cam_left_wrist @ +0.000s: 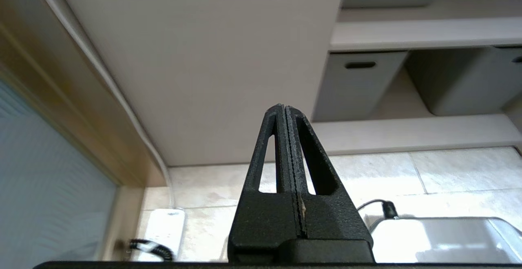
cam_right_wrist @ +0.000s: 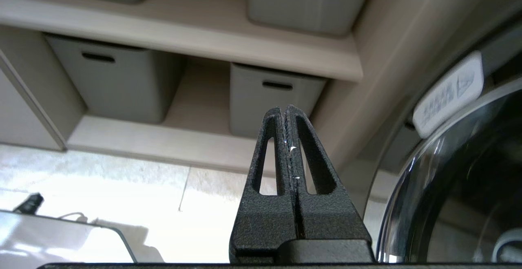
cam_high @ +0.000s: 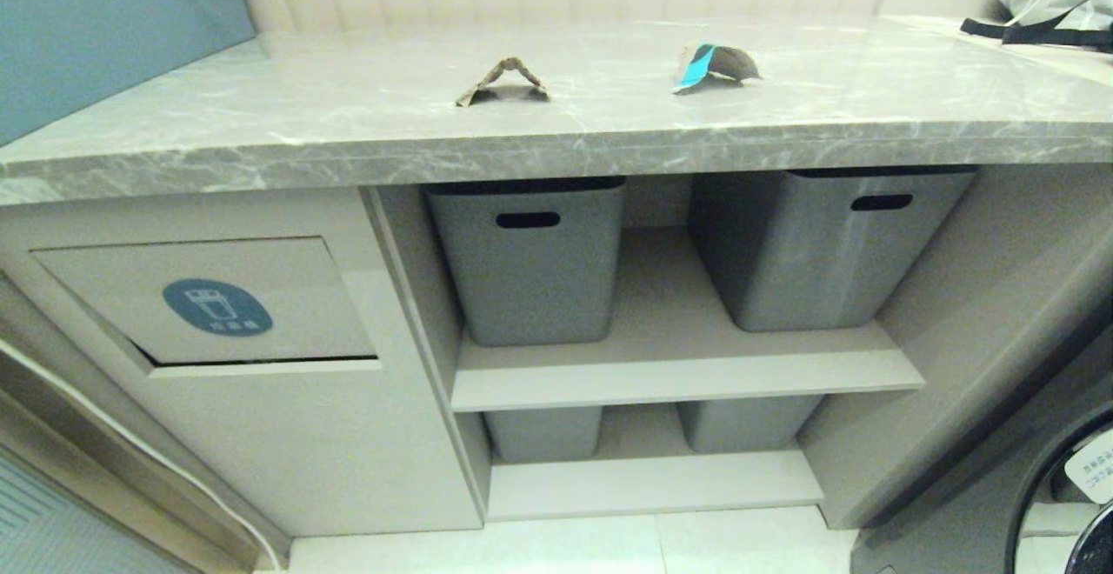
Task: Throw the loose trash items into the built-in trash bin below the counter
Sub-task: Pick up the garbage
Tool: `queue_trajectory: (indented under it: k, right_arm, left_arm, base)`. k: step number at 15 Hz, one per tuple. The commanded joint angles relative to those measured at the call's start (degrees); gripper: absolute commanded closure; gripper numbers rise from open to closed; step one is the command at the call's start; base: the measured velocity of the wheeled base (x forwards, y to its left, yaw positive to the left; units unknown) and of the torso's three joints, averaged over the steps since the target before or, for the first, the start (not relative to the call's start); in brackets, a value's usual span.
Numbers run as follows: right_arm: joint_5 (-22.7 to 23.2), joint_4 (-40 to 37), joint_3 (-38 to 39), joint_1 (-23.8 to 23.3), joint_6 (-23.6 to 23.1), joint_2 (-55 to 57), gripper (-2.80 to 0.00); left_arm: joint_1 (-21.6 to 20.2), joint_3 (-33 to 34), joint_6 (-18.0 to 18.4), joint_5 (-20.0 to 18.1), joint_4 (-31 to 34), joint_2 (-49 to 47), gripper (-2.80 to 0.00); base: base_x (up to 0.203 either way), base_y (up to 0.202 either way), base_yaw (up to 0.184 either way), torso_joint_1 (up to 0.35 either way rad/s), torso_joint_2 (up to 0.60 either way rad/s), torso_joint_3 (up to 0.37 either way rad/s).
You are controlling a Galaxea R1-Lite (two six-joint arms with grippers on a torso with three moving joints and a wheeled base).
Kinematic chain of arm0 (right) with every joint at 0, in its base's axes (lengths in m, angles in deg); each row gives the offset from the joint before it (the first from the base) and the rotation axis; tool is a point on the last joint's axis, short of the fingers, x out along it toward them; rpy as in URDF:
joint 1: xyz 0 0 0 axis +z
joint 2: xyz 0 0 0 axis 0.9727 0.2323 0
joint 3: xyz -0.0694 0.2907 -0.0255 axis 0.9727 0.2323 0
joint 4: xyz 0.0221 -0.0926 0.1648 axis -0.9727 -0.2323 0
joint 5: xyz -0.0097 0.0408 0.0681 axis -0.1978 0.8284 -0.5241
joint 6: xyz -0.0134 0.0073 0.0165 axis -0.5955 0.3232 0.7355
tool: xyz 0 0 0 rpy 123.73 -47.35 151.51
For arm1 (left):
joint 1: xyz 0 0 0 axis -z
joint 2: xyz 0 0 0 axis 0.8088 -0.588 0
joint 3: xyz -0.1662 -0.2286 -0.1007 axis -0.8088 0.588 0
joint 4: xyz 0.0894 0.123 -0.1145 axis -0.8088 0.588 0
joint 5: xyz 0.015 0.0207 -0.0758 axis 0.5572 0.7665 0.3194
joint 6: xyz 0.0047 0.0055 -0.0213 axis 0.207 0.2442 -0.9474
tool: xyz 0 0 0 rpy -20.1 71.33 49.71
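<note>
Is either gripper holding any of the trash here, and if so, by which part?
Nothing is held. The left gripper and right gripper are both shut and empty, low by the shelves. Both paper scraps lie on the counter.

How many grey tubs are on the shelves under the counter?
4: two on the upper shelf, left and right; two on the lower shelf, left and right, tops hidden. More may sit behind.
</note>
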State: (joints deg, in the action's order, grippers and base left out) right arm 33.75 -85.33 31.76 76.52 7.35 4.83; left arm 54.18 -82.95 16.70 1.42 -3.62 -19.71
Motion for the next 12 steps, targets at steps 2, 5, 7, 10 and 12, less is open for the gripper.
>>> queue_trajectory:
  k: [2, 5, 7, 10, 12]
  right_arm:
    - [0.04, 0.07, -0.02, 0.05, -0.07, -0.04, 0.00]
    - [0.04, 0.07, -0.02, 0.05, -0.07, -0.04, 0.00]
    - [0.04, 0.07, -0.02, 0.05, -0.07, -0.04, 0.00]
    - [0.04, 0.07, -0.02, 0.05, -0.07, -0.04, 0.00]
    - [0.04, 0.07, -0.02, 0.05, -0.07, -0.04, 0.00]
  left_arm:
    - [-0.03, 0.01, 0.06, 0.03, 0.06, -0.08, 0.00]
    - [0.00, 0.01, 0.06, 0.03, 0.06, -0.08, 0.00]
    - [-0.02, 0.01, 0.06, 0.03, 0.06, -0.08, 0.00]
    - [-0.03, 0.01, 0.06, 0.03, 0.06, -0.08, 0.00]
    - [-0.03, 0.01, 0.06, 0.03, 0.06, -0.08, 0.00]
  base:
    - [0.000, 0.000, 0.000, 0.197, -0.58, -0.294]
    - [0.000, 0.000, 0.000, 0.176, -0.50, -0.286]
    - [0.000, 0.000, 0.000, 0.178, -0.47, -0.284]
    - [0.000, 0.000, 0.000, 0.192, -0.48, -0.283]
    - [0.000, 0.000, 0.000, 0.204, -0.48, -0.281]
